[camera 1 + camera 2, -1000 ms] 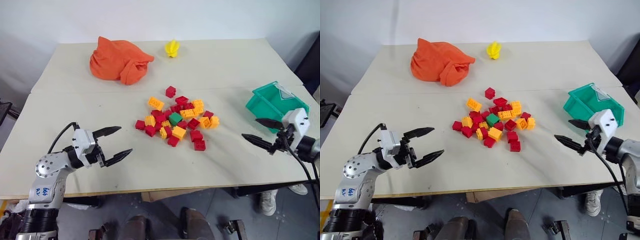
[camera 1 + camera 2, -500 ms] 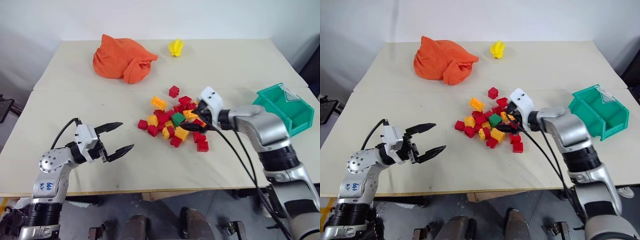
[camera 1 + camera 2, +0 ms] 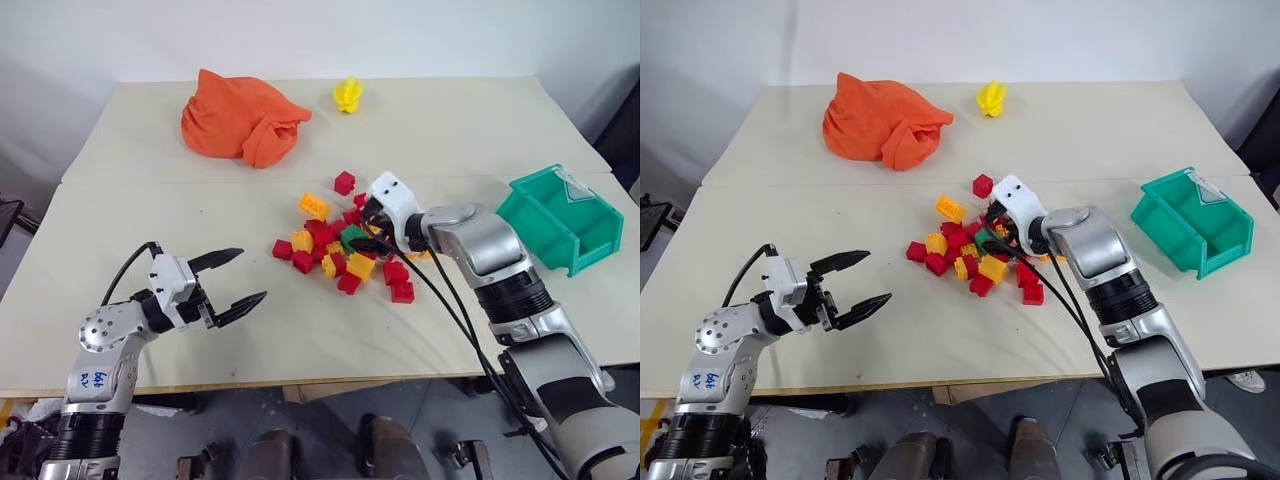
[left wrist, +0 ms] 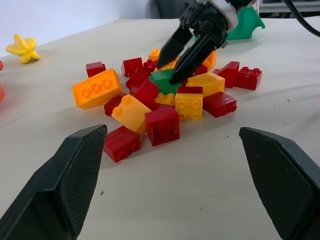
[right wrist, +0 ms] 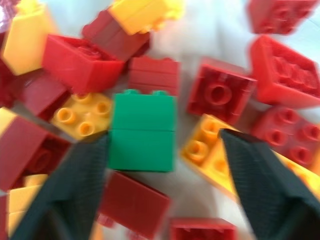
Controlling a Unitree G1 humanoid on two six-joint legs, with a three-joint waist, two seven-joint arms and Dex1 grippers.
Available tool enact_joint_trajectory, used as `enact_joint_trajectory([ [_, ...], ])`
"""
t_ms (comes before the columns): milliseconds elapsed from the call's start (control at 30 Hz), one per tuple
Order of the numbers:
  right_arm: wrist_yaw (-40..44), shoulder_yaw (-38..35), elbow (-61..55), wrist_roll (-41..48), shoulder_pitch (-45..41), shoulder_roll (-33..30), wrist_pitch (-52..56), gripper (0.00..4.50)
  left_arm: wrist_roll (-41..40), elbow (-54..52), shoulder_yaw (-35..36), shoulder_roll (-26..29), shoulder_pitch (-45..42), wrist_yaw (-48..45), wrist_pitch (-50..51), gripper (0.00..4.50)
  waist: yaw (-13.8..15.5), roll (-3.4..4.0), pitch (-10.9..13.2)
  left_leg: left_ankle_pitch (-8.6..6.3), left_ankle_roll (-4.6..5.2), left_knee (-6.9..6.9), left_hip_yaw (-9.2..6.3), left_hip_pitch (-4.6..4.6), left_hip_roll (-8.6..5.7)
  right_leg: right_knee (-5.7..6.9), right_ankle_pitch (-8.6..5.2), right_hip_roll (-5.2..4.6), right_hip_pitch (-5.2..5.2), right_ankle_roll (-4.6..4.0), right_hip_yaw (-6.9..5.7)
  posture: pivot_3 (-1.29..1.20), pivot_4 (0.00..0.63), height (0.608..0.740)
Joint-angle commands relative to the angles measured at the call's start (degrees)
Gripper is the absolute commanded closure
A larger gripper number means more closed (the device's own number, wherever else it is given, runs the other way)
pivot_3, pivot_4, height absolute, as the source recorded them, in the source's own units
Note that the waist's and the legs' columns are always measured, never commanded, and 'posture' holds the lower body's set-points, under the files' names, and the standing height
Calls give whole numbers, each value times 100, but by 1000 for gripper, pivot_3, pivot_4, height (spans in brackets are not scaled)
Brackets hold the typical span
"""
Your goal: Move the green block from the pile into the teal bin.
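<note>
The green block (image 5: 142,130), a small square studded brick, lies near the middle of the pile (image 3: 350,245) of red and yellow-orange bricks on the desk, apparently resting on its side with its studs facing sideways. The teal bin (image 3: 556,216), open-topped with a thick rim, stands upright well apart from the pile, near the desk's right edge.

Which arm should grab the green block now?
Right. The right gripper is already down over the green block, fingers straddling it; the left gripper sits open, well short of the pile.
</note>
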Motion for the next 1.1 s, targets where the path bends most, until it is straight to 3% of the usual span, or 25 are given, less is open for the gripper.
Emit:
enact_joint_trajectory([
  [33,51,67,-113,-154,-46,-41,-175,2300,-4,-143,25,-6,-58,17,-112,0,-6,0,0,0,0,0,-2,0,0,1,0,0,0,0,-1,0,150,740],
  [100,76,116,-161,-216,-20,-86,-257,2977,-7,-145,28,-10,-58,18,-112,0,-14,0,0,0,0,0,-2,0,0,1,0,0,0,0,-1,0,150,740],
  [133,91,127,-181,-239,-7,-103,-284,3035,-8,-148,28,-12,-56,20,-111,0,-18,0,0,0,0,0,-2,0,0,1,0,0,0,0,-2,0,150,740],
  [267,102,31,-239,-280,42,-129,-455,3035,-8,-141,16,-27,-71,22,-110,0,-31,0,0,0,0,0,-3,0,1,0,0,0,0,0,-2,0,150,740],
  [400,175,-557,-358,-51,272,-246,-1349,3035,-27,-198,-70,-85,-136,-1,-94,0,-25,0,0,0,0,0,-4,-1,-1,-1,0,0,1,0,-3,0,150,740],
  [600,28,-2330,-569,559,957,-724,-2371,3035,-143,-451,-273,-299,-356,33,45,0,77,-1,0,0,0,0,-5,-1,-3,-5,0,-1,6,0,-6,0,150,740],
  [700,-429,-3334,-304,510,1367,-1224,-2922,3035,-175,-539,-432,-449,-529,21,90,0,97,-1,0,0,1,0,-2,-2,-6,-7,0,-1,9,0,-7,0,150,740],
  [800,-841,-3855,66,326,1681,-1679,-3180,3035,-156,-487,-536,-560,-724,-9,100,0,87,-1,0,1,1,1,20,-1,-17,-8,0,-1,10,0,-6,0,150,740],
  [933,-1282,-4146,600,47,2013,-2156,-3388,3035,-119,-278,-623,-656,-1005,-76,67,0,68,-1,0,1,2,0,42,2,-17,-8,0,2,11,0,-5,0,150,740],
  [1100,-1417,-4312,855,155,2203,-2256,-3251,3035,-115,-88,-641,-701,-1201,-153,37,0,33,0,0,2,3,-2,53,19,-5,-4,0,2,11,0,7,0,150,740],
])
